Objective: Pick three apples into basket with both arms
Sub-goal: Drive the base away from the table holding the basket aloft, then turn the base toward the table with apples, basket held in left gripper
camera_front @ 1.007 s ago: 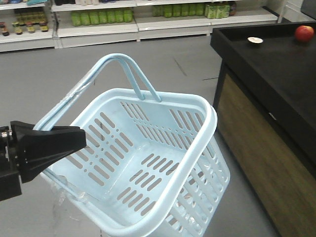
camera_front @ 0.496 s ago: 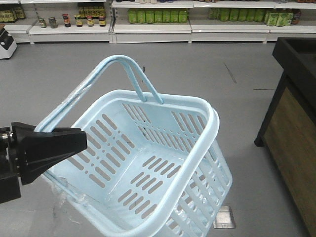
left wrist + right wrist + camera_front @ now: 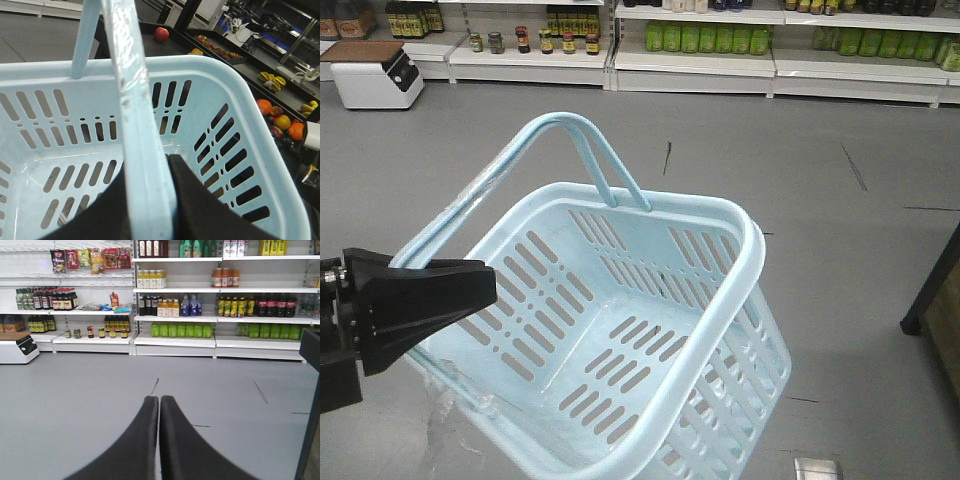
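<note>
The pale blue basket point(image 3: 725, 300) hangs tilted above the grey floor and holds nothing. My left gripper point(image 3: 485, 282) is shut on both of its hoop handles point(image 3: 135, 100), with a black finger on each side of the bars point(image 3: 148, 172). In the left wrist view one red apple point(image 3: 161, 33) lies on a black counter beyond the basket rim point(image 3: 250, 95). A second red apple point(image 3: 276, 111) sits among oranges point(image 3: 264, 106) at the right. My right gripper point(image 3: 159, 400) is shut with nothing in it, held over bare floor and facing the shelves.
Store shelves of bottles and jars point(image 3: 700, 35) run along the far wall, with a white box-shaped device point(image 3: 378, 75) at the left. A dark counter corner point(image 3: 938, 290) juts in at the right edge. A metal floor plate point(image 3: 817, 468) lies near the bottom.
The front view has swung left: the black counter with its apple slid out at the right and the shelves moved right. The basket and left gripper keep their place in the view.
</note>
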Robot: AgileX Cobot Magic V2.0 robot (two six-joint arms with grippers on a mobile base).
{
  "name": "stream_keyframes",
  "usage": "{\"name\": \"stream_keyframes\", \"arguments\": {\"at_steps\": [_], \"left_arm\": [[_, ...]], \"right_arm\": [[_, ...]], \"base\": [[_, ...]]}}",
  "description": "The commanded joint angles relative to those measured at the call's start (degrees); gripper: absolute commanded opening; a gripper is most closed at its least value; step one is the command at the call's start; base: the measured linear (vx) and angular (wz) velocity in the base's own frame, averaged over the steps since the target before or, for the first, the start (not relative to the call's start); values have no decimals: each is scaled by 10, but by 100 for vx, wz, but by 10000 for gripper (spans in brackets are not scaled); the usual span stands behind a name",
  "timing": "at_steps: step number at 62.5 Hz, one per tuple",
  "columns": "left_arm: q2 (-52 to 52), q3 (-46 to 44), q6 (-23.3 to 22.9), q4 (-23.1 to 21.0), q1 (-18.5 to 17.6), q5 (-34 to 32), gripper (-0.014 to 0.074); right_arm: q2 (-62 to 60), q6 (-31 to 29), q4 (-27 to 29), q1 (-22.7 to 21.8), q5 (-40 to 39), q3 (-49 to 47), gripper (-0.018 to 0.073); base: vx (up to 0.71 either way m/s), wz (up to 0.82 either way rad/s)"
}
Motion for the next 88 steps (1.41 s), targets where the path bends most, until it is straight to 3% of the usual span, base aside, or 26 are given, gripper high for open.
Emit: {"name": "stream_keyframes", "arguments": {"at_steps": [1,88], "left_arm": [[-5,-18,-8,-3,-4,9,-7],[-6,-18,-8,-3,-4,7,-7]], "right_arm": [[-6,0,-6,-4,-40,8,-1],[-6,0,-6,-4,-40,8,-1]], "base": [[15,20],[21,2]]}}
